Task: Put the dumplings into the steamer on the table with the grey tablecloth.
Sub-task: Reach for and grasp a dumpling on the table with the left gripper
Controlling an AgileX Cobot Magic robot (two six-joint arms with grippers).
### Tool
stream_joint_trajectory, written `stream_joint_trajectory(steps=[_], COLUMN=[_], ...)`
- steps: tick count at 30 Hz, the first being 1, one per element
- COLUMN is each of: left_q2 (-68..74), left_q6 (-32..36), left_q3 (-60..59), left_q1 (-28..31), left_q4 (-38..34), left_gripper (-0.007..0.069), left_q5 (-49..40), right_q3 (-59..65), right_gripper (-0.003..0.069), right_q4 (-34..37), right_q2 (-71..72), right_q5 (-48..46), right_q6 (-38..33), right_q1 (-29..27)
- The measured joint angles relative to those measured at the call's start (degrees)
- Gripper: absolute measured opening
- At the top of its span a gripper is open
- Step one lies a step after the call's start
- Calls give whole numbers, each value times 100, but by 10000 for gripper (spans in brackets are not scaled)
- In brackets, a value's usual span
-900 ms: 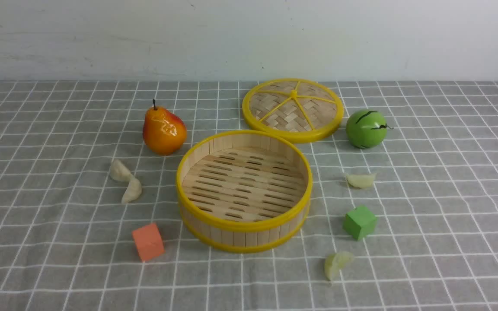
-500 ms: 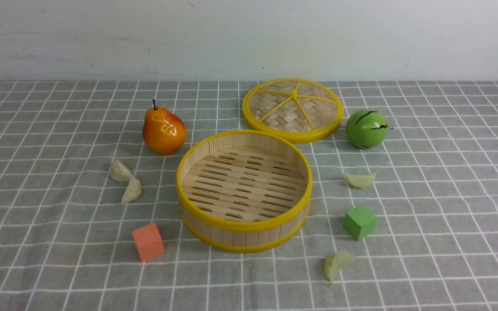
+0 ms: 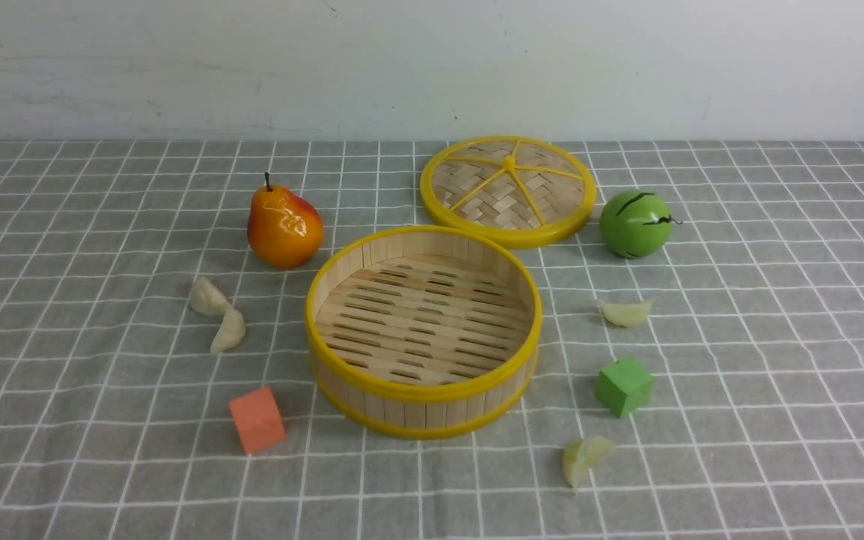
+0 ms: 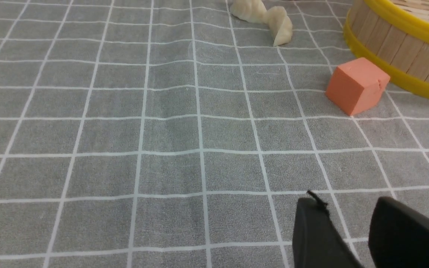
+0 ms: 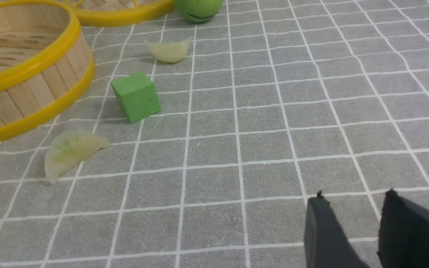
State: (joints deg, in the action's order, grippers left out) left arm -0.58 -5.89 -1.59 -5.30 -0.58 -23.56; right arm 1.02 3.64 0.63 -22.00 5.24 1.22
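The empty steamer [image 3: 417,411] stands mid-table on the grey tablecloth [image 3: 102,420]. Left of it lie two cream dumplings [image 3: 208,296] [image 3: 229,331], touching each other. To its right are a pale dumpling [image 3: 625,312] and a greenish one [image 3: 584,457]. Neither arm shows in the front view. My left gripper [image 4: 346,203] hovers open over bare cloth, well short of the left dumpling pair [image 4: 282,26] and the steamer wall [image 4: 397,48]. My right gripper [image 5: 354,197] is open too, with nothing between its fingers, away from the greenish dumpling [image 5: 69,150] and the farther dumpling [image 5: 168,51].
An orange cube [image 3: 256,419] sits front left of the steamer and a green cube [image 3: 624,385] to its right, between the two right dumplings. Behind are a pear [image 3: 284,223], the woven lid [image 3: 508,191] and a green melon toy [image 3: 635,223].
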Motion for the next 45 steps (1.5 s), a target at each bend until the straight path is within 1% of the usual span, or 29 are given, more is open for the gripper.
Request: stream_joint_trajectory(steps=[5,9,12,13,14,15,17,18,19,23,25,27,28,29,30,31,32,33,35,36,38,39,40,41,42,43,45], left_q2=[0,0,0,0,0,0,0,0,0,0,0,0,0,0,0,0,6,13,138,199,510,635,773,1267,1451,1780,2491], left_q6=[0,0,-5,-5,-5,-5,-5,-5,-5,-55,-255,-731,-1085,-1576,-1919,-2178,-2746,-3029,-3547,-3596,-3683,-3691,-3691,-3702,-3702,-3708,-3746], left_q3=[-1,-6,-16,-16,-16,-16,-16,-16,-16,-16,-16,-16,-16,-16,-16,-16,-16,8,334,489,1258,1501,1752,2481,2698,3020,3478], left_q1=[0,0,0,0,0,0,0,0,0,0,0,0,0,0,0,0,0,0,0,0,0,0,0,0,0,0,0], left_q4=[0,0,0,0,0,0,0,0,0,0,0,0,0,-11,-26,-37,-59,-65,-10,17,273,362,454,734,829,986,1184], left_gripper=[224,229,234,234,235,236,237,237,237,237,237,237,237,237,237,237,237,236,212,199,130,115,91,11,-2,-14,-14], left_q5=[227,857,1496,1548,2033,2324,2663,3039,3281,4161,4556,5077,5330,5575,5686,5737,5771,5714,5259,5083,4457,4249,4040,3465,3309,3120,2933], right_q3=[0,0,45,47,60,60,60,60,60,60,60,60,60,60,60,60,60,52,-69,-143,-523,-715,-818,-1289,-1442,-1683,-2064], right_gripper=[232,235,239,239,239,239,239,239,239,239,239,239,239,239,239,239,239,237,216,203,139,105,86,11,-2,-13,-15], right_q4=[0,0,82,88,114,126,138,153,153,179,196,209,225,242,257,258,280,280,284,284,300,300,300,300,300,300,293], right_q2=[0,0,0,0,0,0,0,0,0,0,0,0,0,0,0,0,0,0,0,0,-10,-46,-77,-351,-426,-633,-1106], right_q5=[0,60,367,407,863,1211,1650,2200,2550,3715,4141,4593,4844,5094,5213,5276,5360,5383,5291,5229,4898,4731,4642,4218,4064,3802,3223], right_q6=[0,0,0,0,0,0,0,0,0,45,233,583,800,1055,1213,1325,1558,1681,1820,1825,1751,1663,1603,1209,1030,689,-68], right_q1=[0,0,0,0,0,0,0,0,0,0,0,0,0,0,0,0,0,0,0,0,0,0,0,0,0,0,0])
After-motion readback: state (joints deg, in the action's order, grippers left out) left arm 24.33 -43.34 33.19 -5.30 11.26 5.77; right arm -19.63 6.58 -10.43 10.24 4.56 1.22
